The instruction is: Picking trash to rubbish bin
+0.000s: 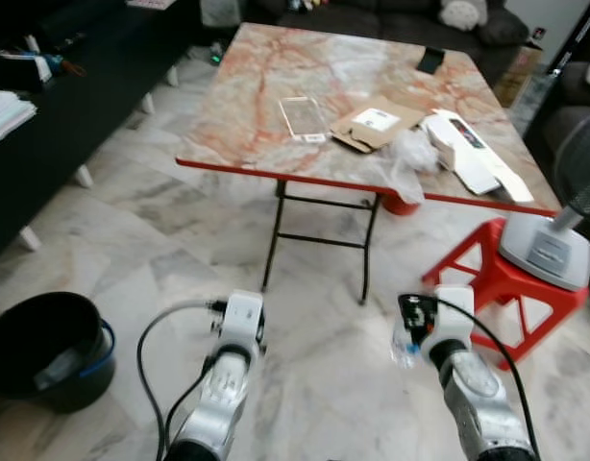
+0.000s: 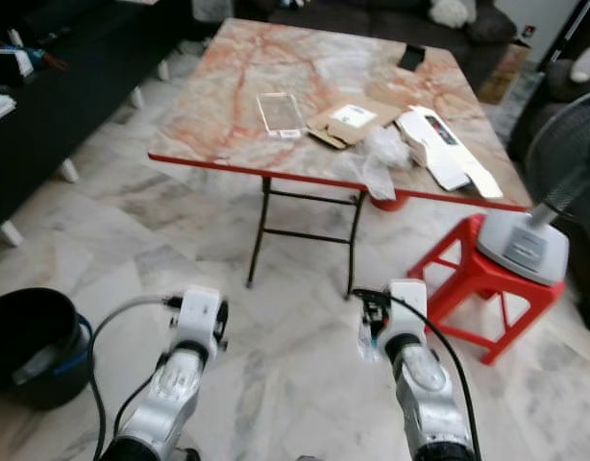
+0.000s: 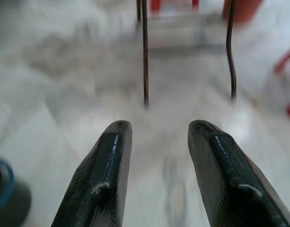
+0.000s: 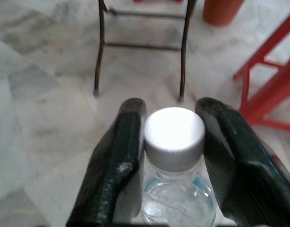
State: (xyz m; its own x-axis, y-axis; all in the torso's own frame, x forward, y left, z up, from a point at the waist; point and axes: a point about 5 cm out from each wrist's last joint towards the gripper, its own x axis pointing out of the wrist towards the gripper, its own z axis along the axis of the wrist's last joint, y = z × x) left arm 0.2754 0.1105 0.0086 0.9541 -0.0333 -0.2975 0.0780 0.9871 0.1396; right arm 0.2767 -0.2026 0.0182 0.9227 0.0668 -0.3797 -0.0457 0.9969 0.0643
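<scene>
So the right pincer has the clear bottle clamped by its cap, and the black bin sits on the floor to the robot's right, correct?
Not quite. The right pincer does clamp the clear bottle at its white cap, but the black bin sits on the floor to the robot's left, as the left eye view shows.

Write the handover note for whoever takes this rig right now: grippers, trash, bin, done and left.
Right gripper: shut on a clear plastic bottle with a white cap, held low over the floor.
Left gripper: open, empty.
Black bin: on the floor to the robot's left.
On the table: cardboard, crumpled clear plastic, white packaging.
Done: bottle picked up.
Left: drop it in the bin, then probably clear the table trash.
</scene>
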